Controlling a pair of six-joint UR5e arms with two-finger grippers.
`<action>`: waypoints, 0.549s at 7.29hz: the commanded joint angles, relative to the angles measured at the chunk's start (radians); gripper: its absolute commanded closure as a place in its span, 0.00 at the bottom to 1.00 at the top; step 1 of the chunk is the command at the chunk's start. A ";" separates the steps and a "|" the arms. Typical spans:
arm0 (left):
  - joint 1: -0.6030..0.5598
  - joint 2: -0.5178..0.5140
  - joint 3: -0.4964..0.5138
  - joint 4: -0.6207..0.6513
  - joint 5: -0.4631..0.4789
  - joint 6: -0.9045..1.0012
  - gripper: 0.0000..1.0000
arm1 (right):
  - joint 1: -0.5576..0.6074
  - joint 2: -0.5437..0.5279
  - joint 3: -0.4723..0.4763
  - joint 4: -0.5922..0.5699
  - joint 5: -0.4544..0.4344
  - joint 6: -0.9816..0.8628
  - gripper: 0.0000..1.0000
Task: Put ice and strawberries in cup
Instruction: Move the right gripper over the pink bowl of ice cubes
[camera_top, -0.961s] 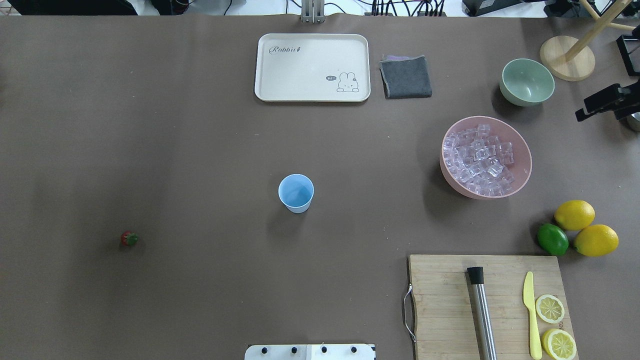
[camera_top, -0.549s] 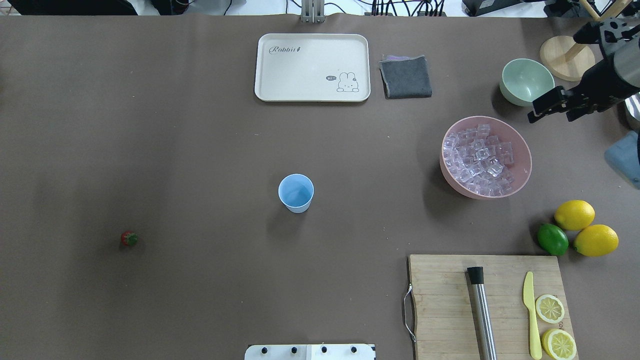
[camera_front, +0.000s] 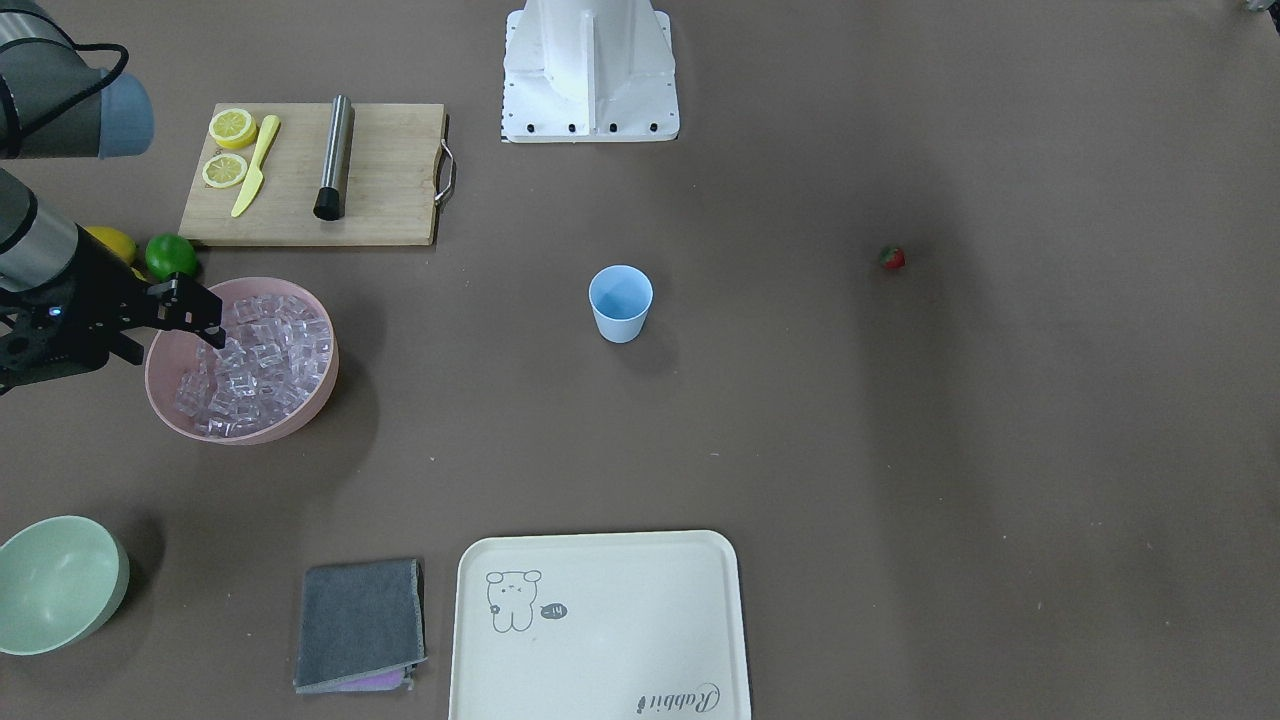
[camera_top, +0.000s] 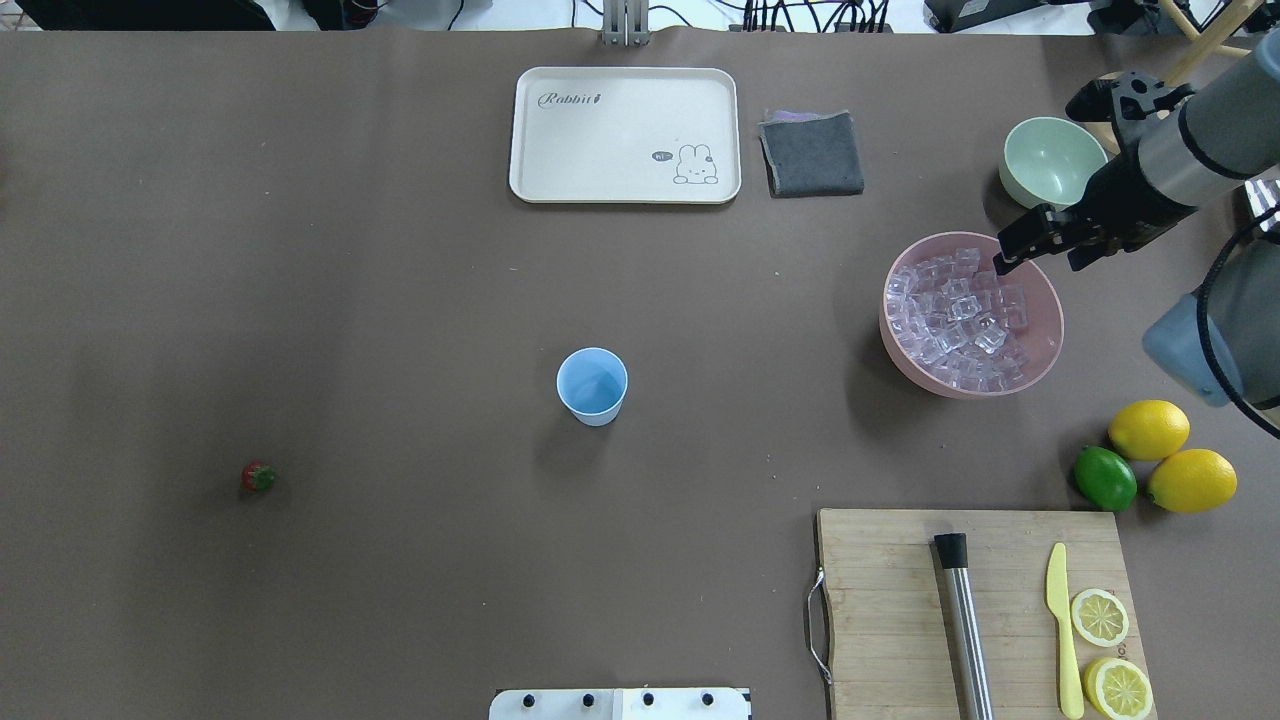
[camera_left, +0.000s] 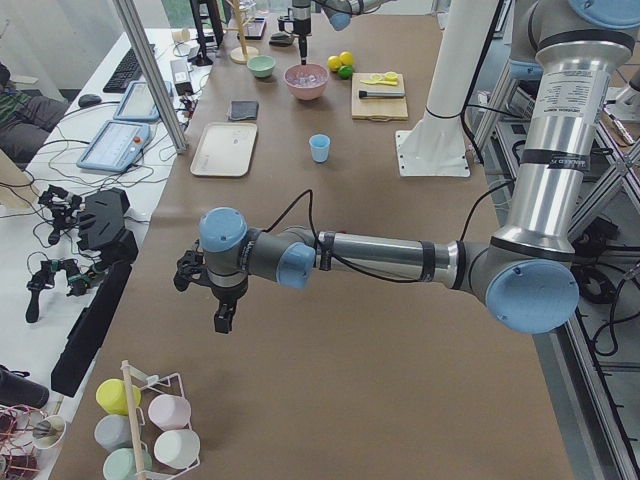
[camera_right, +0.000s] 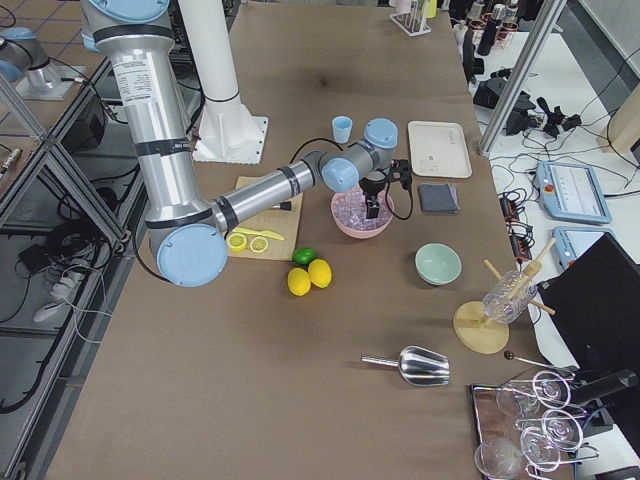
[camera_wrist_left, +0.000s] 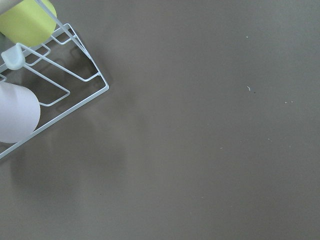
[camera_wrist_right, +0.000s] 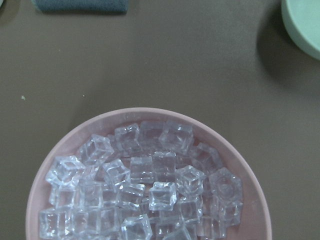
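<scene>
While the right gripper (camera_top: 1003, 262) hangs above one pink bowl (camera_top: 1052, 340) of many ice cubes (camera_top: 955, 320), its spread impossible to tell, one blue cup (camera_top: 592, 385) stands at the middle of the table (camera_top: 300, 250) and one strawberry (camera_top: 259, 477) lies well apart.

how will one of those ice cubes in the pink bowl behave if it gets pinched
The ice looks glassy and smooth-faced, so a cube would probably be slippery in a pinch. The cubes lie heaped loosely in the pink bowl, so neighbours will likely shift when one is pushed. They look rigid, unlikely to squash.
</scene>
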 joint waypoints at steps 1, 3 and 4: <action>0.000 -0.007 0.006 0.000 0.000 0.000 0.02 | -0.051 0.001 -0.032 -0.001 -0.038 0.007 0.11; 0.000 -0.007 0.006 0.000 0.000 0.000 0.02 | -0.068 -0.003 -0.037 -0.006 -0.053 0.006 0.11; 0.000 -0.008 0.006 0.000 0.000 0.000 0.02 | -0.077 -0.002 -0.037 -0.004 -0.068 0.006 0.13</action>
